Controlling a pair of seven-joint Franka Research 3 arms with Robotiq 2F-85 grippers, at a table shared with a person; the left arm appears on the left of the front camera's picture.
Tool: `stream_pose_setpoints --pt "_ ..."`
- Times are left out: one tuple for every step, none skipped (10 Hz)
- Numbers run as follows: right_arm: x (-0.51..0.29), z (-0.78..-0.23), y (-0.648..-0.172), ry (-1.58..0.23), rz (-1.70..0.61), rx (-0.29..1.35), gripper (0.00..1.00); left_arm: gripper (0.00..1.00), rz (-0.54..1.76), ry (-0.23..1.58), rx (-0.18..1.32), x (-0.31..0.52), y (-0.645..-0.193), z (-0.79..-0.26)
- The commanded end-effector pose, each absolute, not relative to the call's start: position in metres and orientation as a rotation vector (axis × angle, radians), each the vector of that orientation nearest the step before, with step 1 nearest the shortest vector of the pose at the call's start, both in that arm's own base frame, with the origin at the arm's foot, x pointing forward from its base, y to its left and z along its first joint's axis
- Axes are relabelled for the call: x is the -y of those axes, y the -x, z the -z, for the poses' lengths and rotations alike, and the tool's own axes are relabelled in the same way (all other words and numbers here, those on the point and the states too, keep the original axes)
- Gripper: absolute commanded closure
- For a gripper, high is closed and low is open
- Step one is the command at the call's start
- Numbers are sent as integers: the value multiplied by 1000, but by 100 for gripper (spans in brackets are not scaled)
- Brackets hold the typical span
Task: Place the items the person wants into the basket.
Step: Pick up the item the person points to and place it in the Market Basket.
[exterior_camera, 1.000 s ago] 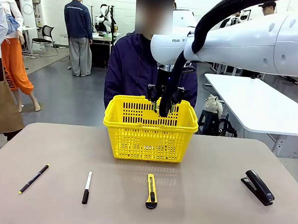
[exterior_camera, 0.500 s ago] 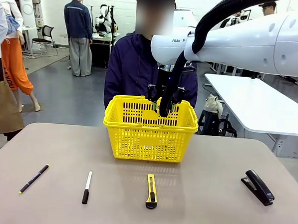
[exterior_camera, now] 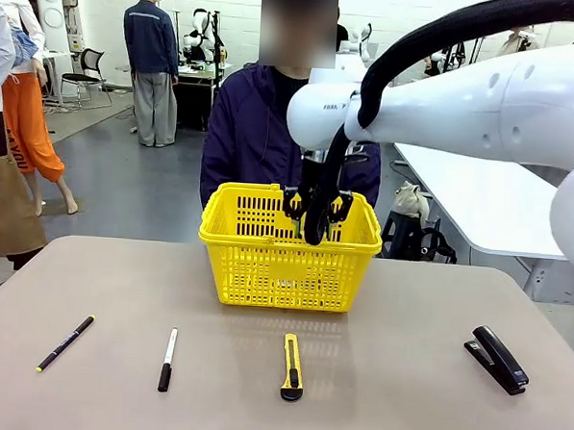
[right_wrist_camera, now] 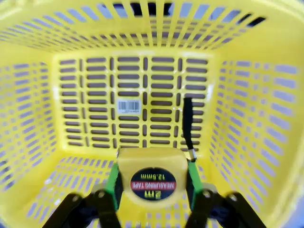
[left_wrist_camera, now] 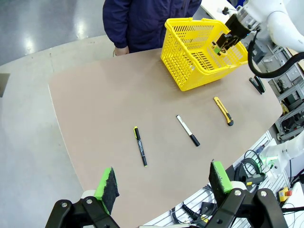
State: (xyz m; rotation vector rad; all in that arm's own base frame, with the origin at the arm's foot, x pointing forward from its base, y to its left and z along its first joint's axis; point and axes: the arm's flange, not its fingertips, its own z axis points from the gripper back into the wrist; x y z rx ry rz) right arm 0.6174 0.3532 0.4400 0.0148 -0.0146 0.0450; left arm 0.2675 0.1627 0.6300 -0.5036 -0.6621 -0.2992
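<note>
Utility knife [exterior_camera: 292, 367], yellow and black, lies nearest us on the worktop [exterior_camera: 393, 404], roughly in the middle and in front of the basket [exterior_camera: 265, 272]. To its left we see the white marker [exterior_camera: 168, 359] with a black cap, and farther left the thin black pen [exterior_camera: 66, 343] with a yellow tip. The black stapler [exterior_camera: 497, 359] rests well apart near the right edge. Our left claw [left_wrist_camera: 164, 179] hangs high, looking down on the worktop, its green pads spread wide with nothing between them. Beyond the knife stands the yellow basket, and at its mouth our right claw [right_wrist_camera: 152, 183] pinches the yellow tape measure [right_wrist_camera: 153, 173] between its pads, above the slotted floor. A black strap [right_wrist_camera: 187, 123] dangles from it. Behind the basket, at the far side, is the person [exterior_camera: 248, 136] in a dark navy jacket.
</note>
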Motion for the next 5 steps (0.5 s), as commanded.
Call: stream_pose_setpoints --pt "-357 -428 -633 -37 -63 -43 35 0 308 515 666 -163 -267 -630" --pt "-359 -417 -636 -32 -71 -68 35 0 308 515 666 -163 -267 -630" --pt "-360 -413 -636 -31 -78 -75 35 0 308 515 666 -163 -267 -630" --pt "-360 -412 -635 -33 -91 -70 35 0 308 515 666 -163 -267 -630" --pt "-360 -412 -636 -34 -100 -67 35 0 308 515 666 -163 -267 -630"
